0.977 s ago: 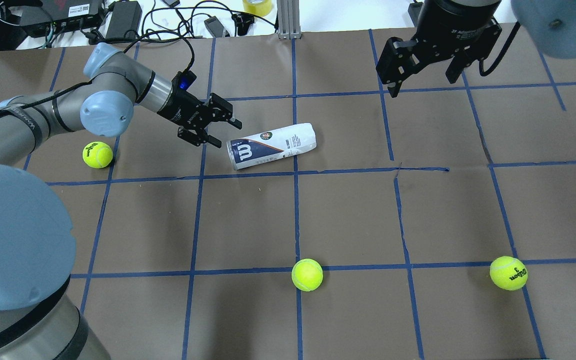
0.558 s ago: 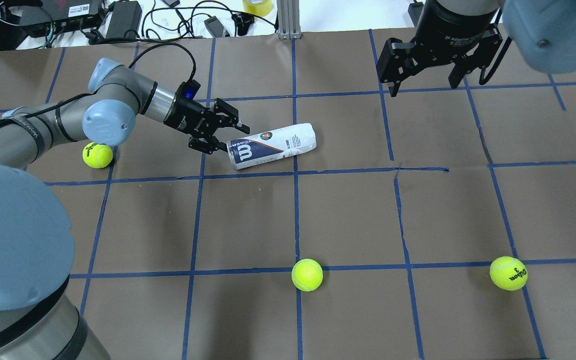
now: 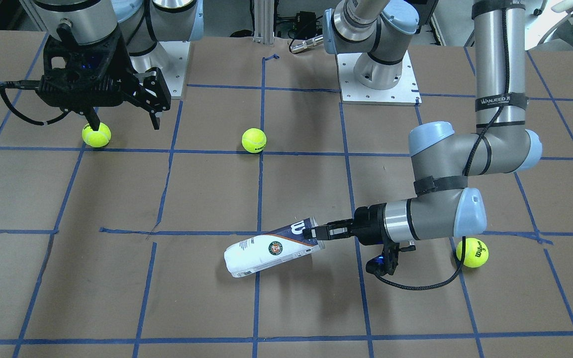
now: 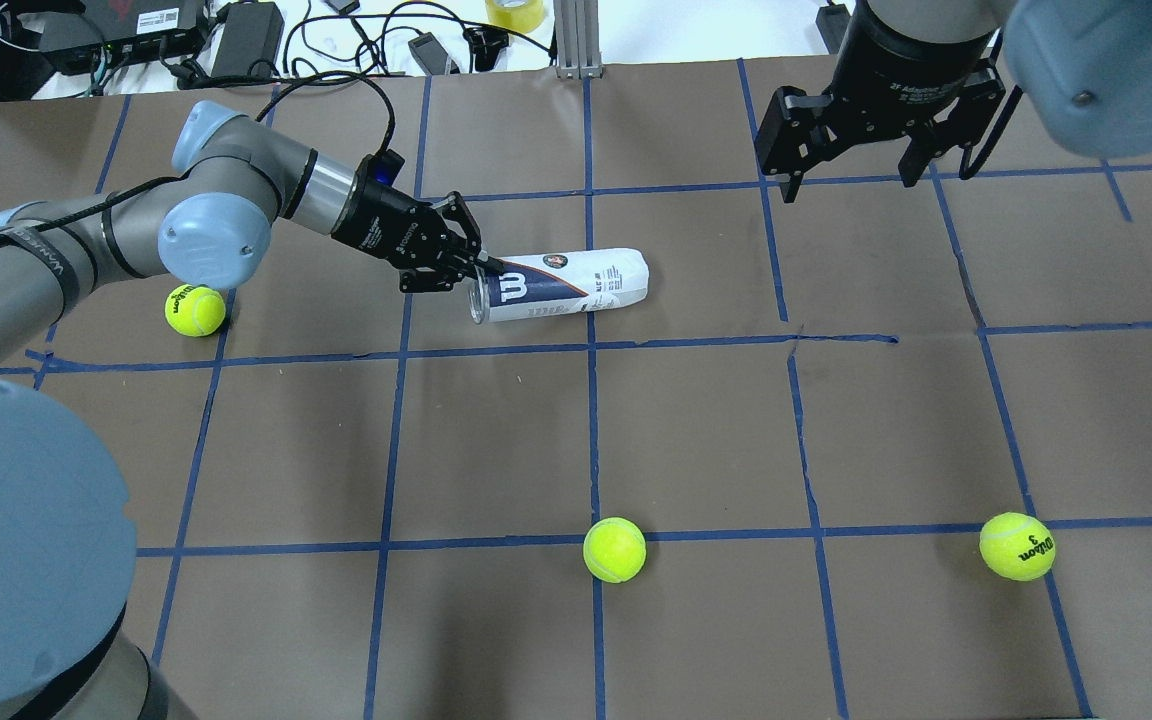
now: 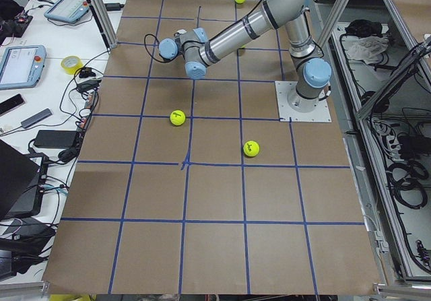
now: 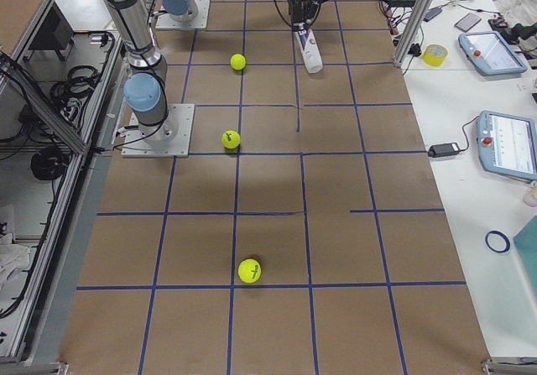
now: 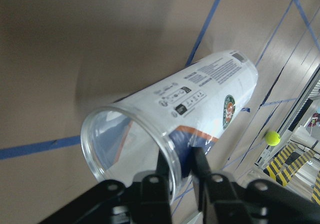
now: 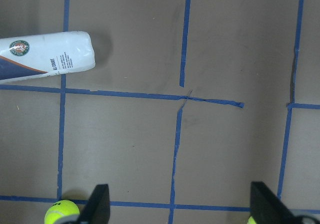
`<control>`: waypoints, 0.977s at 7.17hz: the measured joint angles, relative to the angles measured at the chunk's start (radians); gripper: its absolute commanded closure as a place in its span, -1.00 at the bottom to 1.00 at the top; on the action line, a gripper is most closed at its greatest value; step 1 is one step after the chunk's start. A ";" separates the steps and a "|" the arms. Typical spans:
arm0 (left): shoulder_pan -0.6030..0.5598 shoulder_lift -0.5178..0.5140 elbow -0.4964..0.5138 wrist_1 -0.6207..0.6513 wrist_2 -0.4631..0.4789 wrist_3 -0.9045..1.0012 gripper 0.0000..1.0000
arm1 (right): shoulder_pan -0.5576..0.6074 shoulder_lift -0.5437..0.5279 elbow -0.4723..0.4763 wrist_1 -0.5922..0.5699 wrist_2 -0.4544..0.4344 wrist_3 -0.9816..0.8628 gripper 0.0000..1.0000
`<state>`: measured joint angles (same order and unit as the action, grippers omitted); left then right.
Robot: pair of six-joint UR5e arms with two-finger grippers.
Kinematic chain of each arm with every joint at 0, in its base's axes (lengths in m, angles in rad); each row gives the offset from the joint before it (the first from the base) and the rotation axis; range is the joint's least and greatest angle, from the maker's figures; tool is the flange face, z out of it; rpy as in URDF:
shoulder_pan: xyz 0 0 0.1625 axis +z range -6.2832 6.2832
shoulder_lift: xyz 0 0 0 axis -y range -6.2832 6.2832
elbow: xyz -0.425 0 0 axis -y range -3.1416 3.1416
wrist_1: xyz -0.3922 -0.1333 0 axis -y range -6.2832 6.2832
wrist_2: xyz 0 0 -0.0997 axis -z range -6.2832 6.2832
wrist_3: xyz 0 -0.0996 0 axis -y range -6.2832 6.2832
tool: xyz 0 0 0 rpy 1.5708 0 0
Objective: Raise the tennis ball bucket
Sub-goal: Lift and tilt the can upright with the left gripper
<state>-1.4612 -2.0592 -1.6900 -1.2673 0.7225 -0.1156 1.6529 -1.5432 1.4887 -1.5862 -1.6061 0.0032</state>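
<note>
Tennis ball bucket [image 4: 561, 285] is recorded held on its side with its open end off the table [image 4: 696, 430], label uppermost, with the navy band at its open end and the closed end pointing away from the left arm. The left end effector [image 4: 481, 272] is engaged at the open end. In the left wrist view, its fingers [image 7: 200, 169] are seen closed on the clear rim, one inside the mouth and one outside, with the tube wall pinched between them. In the front-facing view the open end appears tilted slightly upward, while the closed end is at table level; whether the closed end touches the table cannot be told.

The right end effector [image 4: 848, 180] is noted well apart from the bucket, beyond its closed end and nearer to the robot. Its fingers are spread wide and nothing is held between them. The closed end of the bucket is visible at the upper left corner of the right wrist view.

Five tennis balls are observed. One ball [image 4: 195, 309] is located beyond the bucket's open end, under the left arm's elbow. A second ball [image 4: 614, 549] is placed well to the robot's side of the bucket. A third ball [image 4: 1017, 546] is placed well beyond the closed end, also toward the robot.
</note>
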 measured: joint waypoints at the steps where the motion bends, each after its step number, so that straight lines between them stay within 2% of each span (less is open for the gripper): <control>1: -0.019 0.028 0.003 0.016 0.010 -0.018 1.00 | 0.000 0.000 0.000 0.000 0.000 0.000 -1.00; 3: -0.054 0.113 0.022 0.044 0.061 -0.104 1.00 | -0.001 -0.001 0.001 0.001 0.000 0.000 -1.00; 4: -0.075 0.148 0.056 0.053 0.139 -0.140 1.00 | -0.001 -0.003 0.001 0.004 0.000 0.000 -1.00; 7: -0.184 0.144 0.227 0.066 0.506 -0.152 1.00 | -0.001 -0.012 0.004 0.015 -0.001 0.002 -1.00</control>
<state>-1.6449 -1.9152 -1.4630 -1.2010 1.2285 -0.2672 1.6521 -1.5547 1.4924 -1.5717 -1.6075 0.0053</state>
